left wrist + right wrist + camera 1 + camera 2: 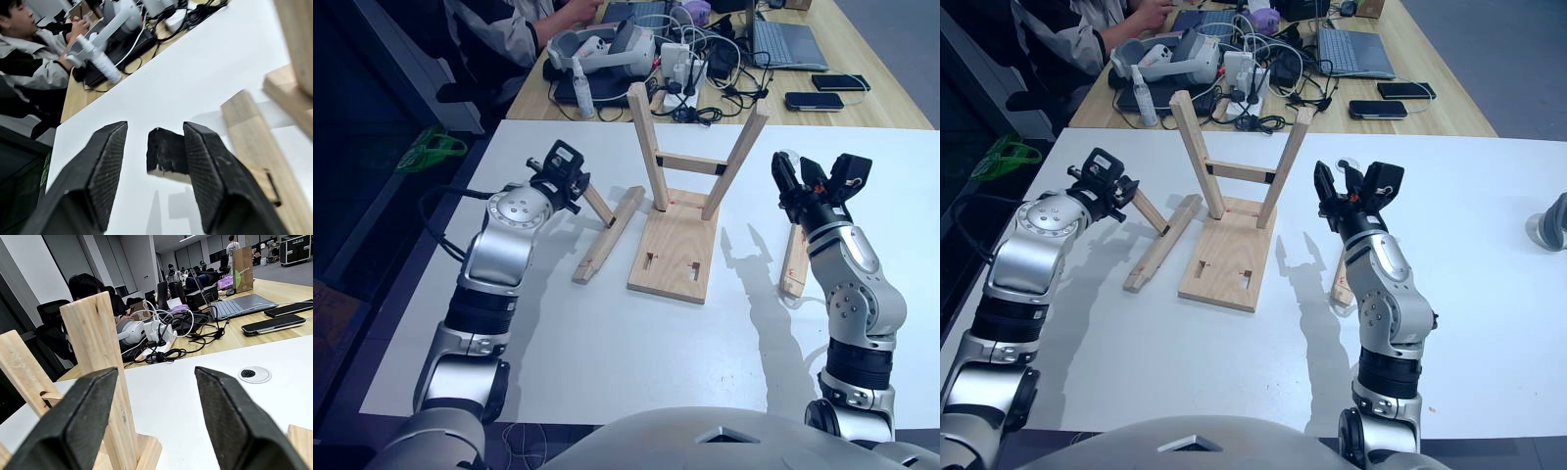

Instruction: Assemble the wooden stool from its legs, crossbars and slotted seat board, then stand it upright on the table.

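Note:
The slotted seat board (671,257) lies flat on the white table. Two legs (646,147) (736,162) stand up from its far end, joined by a crossbar (690,164). To its left another leg (607,235) lies flat, and a short crossbar (597,204) angles from it toward my left gripper (566,171). That gripper (155,126) is open, with the crossbar's dark end (166,156) beyond its fingers. A loose leg (793,259) lies right of the board. My right gripper (820,181) hangs open just above and beyond it, empty (156,372).
A wooden desk (862,103) behind the table carries a laptop (783,39), phones (813,100), tangled cables (700,93), a headset (607,49) and a spray bottle (582,93). A person sits at its left end. A round grommet (254,374) is set in the table.

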Robot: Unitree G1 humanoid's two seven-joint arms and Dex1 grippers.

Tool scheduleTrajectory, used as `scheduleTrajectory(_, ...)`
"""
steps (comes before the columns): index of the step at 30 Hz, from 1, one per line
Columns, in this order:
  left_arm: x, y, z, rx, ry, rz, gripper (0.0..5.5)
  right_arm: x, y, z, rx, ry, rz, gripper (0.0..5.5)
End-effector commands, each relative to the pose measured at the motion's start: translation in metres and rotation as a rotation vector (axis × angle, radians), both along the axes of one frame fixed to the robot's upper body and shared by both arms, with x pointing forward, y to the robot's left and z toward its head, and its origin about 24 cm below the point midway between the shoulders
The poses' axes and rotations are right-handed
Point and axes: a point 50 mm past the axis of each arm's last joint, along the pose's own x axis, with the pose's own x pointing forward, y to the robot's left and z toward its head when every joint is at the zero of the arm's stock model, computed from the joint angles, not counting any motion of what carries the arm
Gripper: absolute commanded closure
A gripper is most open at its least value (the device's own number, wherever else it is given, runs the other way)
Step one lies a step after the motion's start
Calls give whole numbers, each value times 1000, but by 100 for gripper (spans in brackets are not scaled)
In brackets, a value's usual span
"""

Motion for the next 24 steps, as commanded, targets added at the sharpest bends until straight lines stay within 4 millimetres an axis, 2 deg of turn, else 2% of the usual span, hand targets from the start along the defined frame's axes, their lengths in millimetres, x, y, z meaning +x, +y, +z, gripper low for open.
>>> scheduleTrajectory(1, 0, 28, 1, 41, 2, 90, 341, 1, 1, 3, 2, -8, 4, 261)
scheduleTrajectory(4, 0, 39, 7, 58, -12, 130, 341, 2, 1, 4, 1, -10, 7, 261)
scheduleTrajectory(7, -5, 30, 8, 1, 23, 84, 341, 2, 0, 5, 1, -12, 8, 261)
scheduleTrajectory(10, -19, 7, -6, -114, 154, -43, 341, 2, 2, 6, 2, -15, 12, 261)
scheduleTrajectory(11, -22, 4, -9, -131, 180, -59, 322, 2, 2, 6, 3, -16, 13, 261)
scheduleTrajectory(14, -26, 5, -24, -84, 243, -36, 284, 2, 3, 7, 6, -18, 16, 261)
scheduleTrajectory(18, -23, 13, -38, -15, 282, 49, 280, 2, 2, 7, 7, -17, 15, 261)
scheduleTrajectory(24, -32, 4, -52, -241, 394, 45, 280, 2, 3, 8, 8, -15, 20, 261)
